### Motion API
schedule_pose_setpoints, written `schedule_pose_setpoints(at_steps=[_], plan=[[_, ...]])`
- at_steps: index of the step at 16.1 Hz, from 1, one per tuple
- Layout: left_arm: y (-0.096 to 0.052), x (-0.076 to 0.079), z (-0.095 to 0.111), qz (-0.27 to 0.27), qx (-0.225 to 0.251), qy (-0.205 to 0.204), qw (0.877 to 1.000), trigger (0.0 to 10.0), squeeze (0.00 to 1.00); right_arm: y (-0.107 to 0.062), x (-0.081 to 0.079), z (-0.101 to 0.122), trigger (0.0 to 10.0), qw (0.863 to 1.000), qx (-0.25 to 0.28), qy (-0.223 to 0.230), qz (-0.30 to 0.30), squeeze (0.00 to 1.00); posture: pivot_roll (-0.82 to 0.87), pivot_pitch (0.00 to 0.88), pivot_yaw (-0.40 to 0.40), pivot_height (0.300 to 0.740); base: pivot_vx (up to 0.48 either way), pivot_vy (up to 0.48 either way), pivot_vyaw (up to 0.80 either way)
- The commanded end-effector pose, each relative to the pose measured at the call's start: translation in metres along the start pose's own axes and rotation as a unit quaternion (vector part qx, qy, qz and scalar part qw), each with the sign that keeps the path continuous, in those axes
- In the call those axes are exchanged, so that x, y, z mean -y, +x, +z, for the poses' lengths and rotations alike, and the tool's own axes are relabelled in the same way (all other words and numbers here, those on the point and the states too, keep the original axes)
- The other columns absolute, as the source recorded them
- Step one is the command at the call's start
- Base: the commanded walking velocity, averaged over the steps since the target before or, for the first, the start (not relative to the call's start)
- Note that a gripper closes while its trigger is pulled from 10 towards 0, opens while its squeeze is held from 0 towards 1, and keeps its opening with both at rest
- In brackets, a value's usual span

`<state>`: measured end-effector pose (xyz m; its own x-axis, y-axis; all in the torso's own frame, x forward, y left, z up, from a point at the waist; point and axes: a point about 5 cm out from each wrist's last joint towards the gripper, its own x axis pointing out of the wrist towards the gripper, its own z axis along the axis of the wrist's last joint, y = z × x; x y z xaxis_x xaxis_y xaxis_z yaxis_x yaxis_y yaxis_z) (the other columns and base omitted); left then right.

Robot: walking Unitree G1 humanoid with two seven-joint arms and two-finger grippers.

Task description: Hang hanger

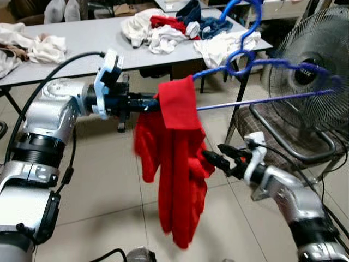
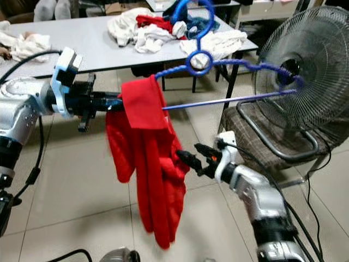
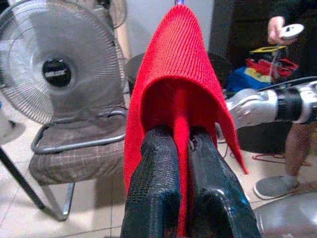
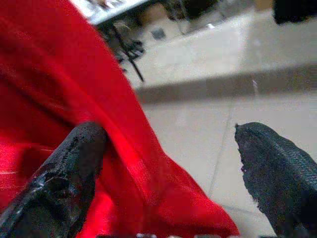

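The left gripper [image 1: 155, 102] is clenching the blue hanger [image 1: 256, 63] in mid-air, red garment [image 1: 174, 164] draped limp; right gripper [image 1: 215, 157] is gaping beside the cloth; hanger looks light, stiff; hold near its end.

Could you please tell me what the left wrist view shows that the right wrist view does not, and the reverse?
Left wrist view: the left end effector shut on the red cloth's edge, a fan behind a chair, and a person's hand holding a small white object. Right wrist view: the right end effector open beside the cloth, above floor tiles. Both show the red cloth.
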<state>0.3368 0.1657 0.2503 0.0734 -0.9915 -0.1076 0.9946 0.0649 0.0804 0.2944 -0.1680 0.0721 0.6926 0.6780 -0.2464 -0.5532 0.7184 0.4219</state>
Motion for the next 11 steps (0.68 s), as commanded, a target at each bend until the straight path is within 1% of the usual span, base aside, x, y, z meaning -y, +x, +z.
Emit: schedule_pose_setpoints(at_steps=[1,2,3,4,5,6,7,8,9,10,11], plan=[[-0.006,0.001,0.016,0.001,0.016,0.019,1.000,0.0,0.00,0.002,0.003,0.000,8.9,1.000,-0.002,0.002,-0.008,0.00,0.03,0.000,0.058,0.740,0.000,0.000,0.00],[-0.006,0.000,0.018,0.005,0.017,0.023,1.000,0.0,0.00,0.003,0.002,-0.002,2.8,1.000,-0.015,-0.006,0.006,0.00,0.03,0.000,0.057,0.740,0.000,0.000,0.00],[-0.006,-0.001,0.020,0.010,0.018,0.026,0.999,0.0,0.00,0.003,0.000,-0.004,1.5,0.999,-0.023,-0.012,0.021,0.00,0.03,0.000,0.057,0.740,0.000,0.000,0.00],[-0.006,-0.001,0.022,0.015,0.021,0.029,0.999,0.0,0.00,0.002,-0.003,-0.004,2.0,0.999,-0.019,-0.014,0.042,0.00,0.03,0.000,0.055,0.740,0.000,0.000,0.00],[-0.006,-0.001,0.022,0.017,0.021,0.029,0.999,0.0,0.00,0.001,-0.004,-0.004,2.7,0.999,-0.016,-0.017,0.049,0.00,0.03,0.000,0.056,0.740,0.000,0.000,0.00],[-0.005,-0.001,0.022,0.018,0.021,0.029,0.999,0.0,0.00,0.002,-0.005,-0.004,4.2,0.998,-0.014,-0.019,0.055,0.00,0.03,0.000,0.056,0.740,0.000,0.000,0.00],[-0.004,0.000,0.023,0.020,0.023,0.028,0.999,0.0,0.00,0.003,-0.005,-0.005,3.9,0.998,-0.015,-0.018,0.056,0.00,0.03,0.000,0.058,0.740,0.000,0.000,0.00],[-0.004,0.000,0.023,0.020,0.024,0.028,0.999,0.0,0.00,0.004,-0.005,-0.006,3.9,0.998,-0.016,-0.017,0.056,0.00,0.03,0.000,0.058,0.740,0.000,0.000,0.00],[-0.002,0.001,0.024,0.016,0.027,0.027,0.999,0.0,0.00,0.006,-0.004,-0.009,1.3,0.999,-0.023,-0.011,0.048,0.00,0.03,0.000,0.059,0.740,0.000,0.000,0.00],[-0.001,0.002,0.026,0.011,0.031,0.026,0.999,0.0,0.00,0.009,-0.004,-0.011,0.2,0.999,-0.024,-0.005,0.044,0.00,0.03,0.000,0.060,0.740,0.000,0.000,0.00],[-0.001,0.003,0.028,0.008,0.032,0.026,0.999,0.0,0.00,0.010,-0.004,-0.011,0.0,0.999,-0.024,0.001,0.044,0.00,0.04,0.000,0.060,0.740,0.000,0.000,0.00]])
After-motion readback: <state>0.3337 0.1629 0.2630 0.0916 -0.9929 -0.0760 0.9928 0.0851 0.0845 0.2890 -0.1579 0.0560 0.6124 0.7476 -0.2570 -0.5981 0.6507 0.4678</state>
